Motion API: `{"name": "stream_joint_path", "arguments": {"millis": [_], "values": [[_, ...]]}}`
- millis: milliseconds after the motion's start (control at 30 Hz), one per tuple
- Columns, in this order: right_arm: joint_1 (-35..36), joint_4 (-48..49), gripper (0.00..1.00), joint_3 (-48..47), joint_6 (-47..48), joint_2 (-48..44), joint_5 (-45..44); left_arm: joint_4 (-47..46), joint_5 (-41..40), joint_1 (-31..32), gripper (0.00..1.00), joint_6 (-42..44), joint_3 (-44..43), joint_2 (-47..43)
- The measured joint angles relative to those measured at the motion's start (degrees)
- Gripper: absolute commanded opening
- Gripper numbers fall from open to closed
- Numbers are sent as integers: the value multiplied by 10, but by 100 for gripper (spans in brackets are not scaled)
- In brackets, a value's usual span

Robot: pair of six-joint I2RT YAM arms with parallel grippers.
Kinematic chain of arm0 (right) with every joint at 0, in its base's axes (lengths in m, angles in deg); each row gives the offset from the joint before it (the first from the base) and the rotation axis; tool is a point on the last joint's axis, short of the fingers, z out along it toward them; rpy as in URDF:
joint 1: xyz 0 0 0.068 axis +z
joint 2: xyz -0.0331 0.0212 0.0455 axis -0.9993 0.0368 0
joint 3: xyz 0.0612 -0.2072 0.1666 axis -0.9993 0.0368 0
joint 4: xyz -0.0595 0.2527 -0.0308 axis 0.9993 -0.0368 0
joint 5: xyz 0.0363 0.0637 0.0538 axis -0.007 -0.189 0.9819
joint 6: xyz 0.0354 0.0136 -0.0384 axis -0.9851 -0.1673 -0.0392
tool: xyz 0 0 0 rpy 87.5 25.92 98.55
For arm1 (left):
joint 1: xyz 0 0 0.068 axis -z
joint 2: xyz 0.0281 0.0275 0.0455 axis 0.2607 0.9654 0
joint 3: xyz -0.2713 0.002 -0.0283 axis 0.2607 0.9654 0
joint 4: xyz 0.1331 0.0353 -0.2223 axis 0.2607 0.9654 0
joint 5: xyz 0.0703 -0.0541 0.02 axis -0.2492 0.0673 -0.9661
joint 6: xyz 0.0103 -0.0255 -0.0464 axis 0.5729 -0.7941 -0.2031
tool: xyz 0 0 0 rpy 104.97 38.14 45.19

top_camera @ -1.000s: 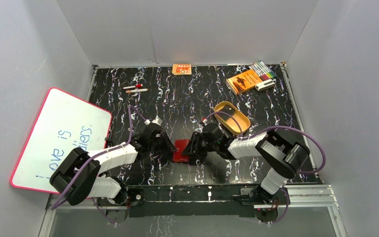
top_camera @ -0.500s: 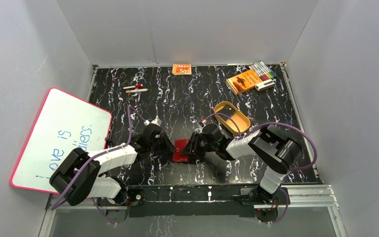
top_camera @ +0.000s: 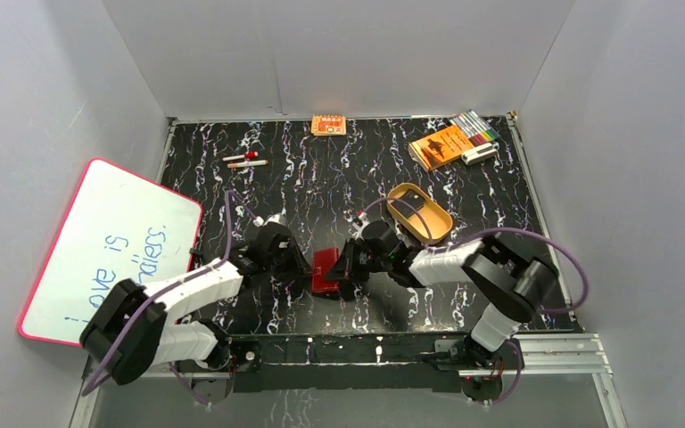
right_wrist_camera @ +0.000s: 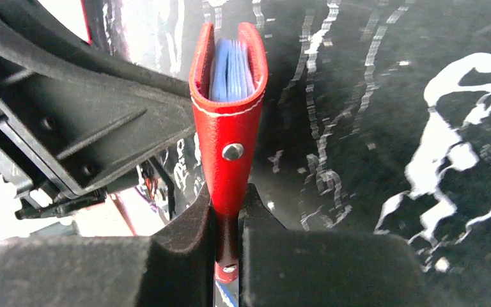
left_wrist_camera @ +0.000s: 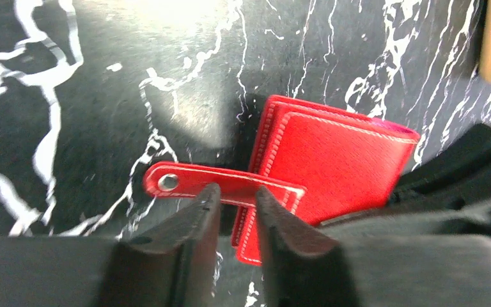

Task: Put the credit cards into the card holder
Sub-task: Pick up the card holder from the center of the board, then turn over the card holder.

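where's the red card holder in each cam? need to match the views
Top external: the red leather card holder sits low centre, between the left gripper and the right gripper.
Left wrist: centre-right, its snap tab pointing left behind the left gripper's fingertips.
Right wrist: centre, seen edge-on, blue sleeves showing, pinched by the right gripper.
Shared landmark: the black white-veined marble tabletop.

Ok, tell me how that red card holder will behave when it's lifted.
Probably floppy: the card holder looks like soft stitched leather, and its snap tab lies unfastened. Likely light, being thin. Its covers may splay, since the right fingers pinch only one end.
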State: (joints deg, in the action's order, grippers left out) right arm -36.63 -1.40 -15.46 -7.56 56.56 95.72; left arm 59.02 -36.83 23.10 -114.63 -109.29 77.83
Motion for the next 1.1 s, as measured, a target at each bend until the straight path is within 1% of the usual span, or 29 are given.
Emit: {"name": "stream_joint_path", "arguments": {"millis": [100,133,167,267,300,367,433,500,600,667,767,833,933,1033,1100], "values": [[10,-89,0,-29,57,-64,-20,94,-28,0,55,5,-32,-58],[14,-139,0,-54,90,-93,-33,129,-42,0,60,4,-58,-86],[15,-166,0,-72,112,-111,-43,148,-50,0,66,5,-78,-106],[15,-277,0,-166,202,-153,-92,202,-92,-1,87,10,-171,-172],[15,-314,0,-204,243,-162,-119,213,-106,-1,90,11,-197,-188],[15,-373,0,-276,324,-172,-177,232,-138,-2,91,15,-254,-220],[17,-400,0,-324,408,-182,-238,244,-161,-2,91,19,-296,-240],[19,-405,0,-341,493,-196,-292,250,-173,-4,91,28,-333,-251],[24,-385,0,-334,657,-223,-374,247,-169,-4,90,39,-370,-253],[28,-336,0,-309,767,-240,-413,234,-148,-4,90,45,-384,-250],[36,-245,0,-250,923,-265,-441,208,-112,-4,90,44,-385,-245],[41,-182,0,-208,1025,-279,-443,191,-87,-4,90,38,-384,-238],[48,-99,0,-155,1155,-294,-433,162,-50,-4,90,18,-373,-228],[51,-28,0,-122,1266,-299,-421,140,-12,-4,91,-5,-365,-215],[53,7,0,-106,1323,-304,-411,127,6,-4,91,-21,-365,-206]]}}
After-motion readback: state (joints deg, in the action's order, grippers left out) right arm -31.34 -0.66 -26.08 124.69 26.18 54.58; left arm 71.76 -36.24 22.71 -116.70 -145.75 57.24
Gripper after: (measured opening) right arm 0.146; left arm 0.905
